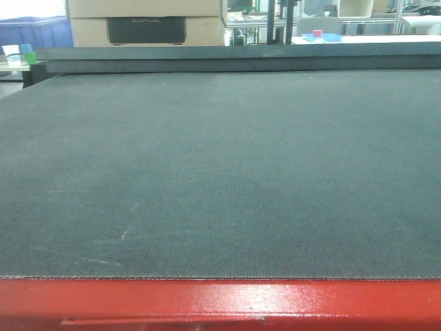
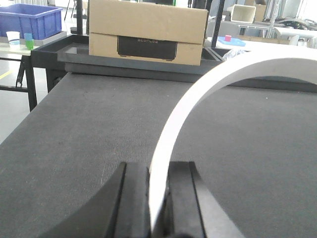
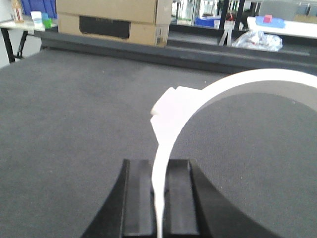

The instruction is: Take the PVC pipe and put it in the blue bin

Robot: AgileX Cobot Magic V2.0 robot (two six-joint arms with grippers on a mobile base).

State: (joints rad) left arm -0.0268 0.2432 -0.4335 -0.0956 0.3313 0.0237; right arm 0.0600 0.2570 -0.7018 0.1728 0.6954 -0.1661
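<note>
Dark grey matting covers the table point(image 1: 220, 172), with a red edge at the near side, and in the front view no pipe lies on it. At its far edge stands a cardboard box point(image 2: 148, 29). Past the far-left corner, off the table on a side surface, is the blue bin point(image 2: 32, 20).

The grasp looks done. In the left wrist view, a white PVC pipe point(image 2: 257, 62) arcs up from the left gripper point(image 2: 158, 193), whose dark fingers are closed on its wall. The right gripper point(image 3: 158, 198) is likewise clamped on a white curved piece point(image 3: 257, 82), which carries a blocky fitting point(image 3: 171, 106). Whether both hold one part or two, I cannot tell.

What remains, by my judgement, is the carry to the bin and the release. The bin sits well apart from both grippers, and the box and the raised back rail lie near a straight path. Two small cups point(image 2: 13, 38) stand just beside the bin and could be knocked.
</note>
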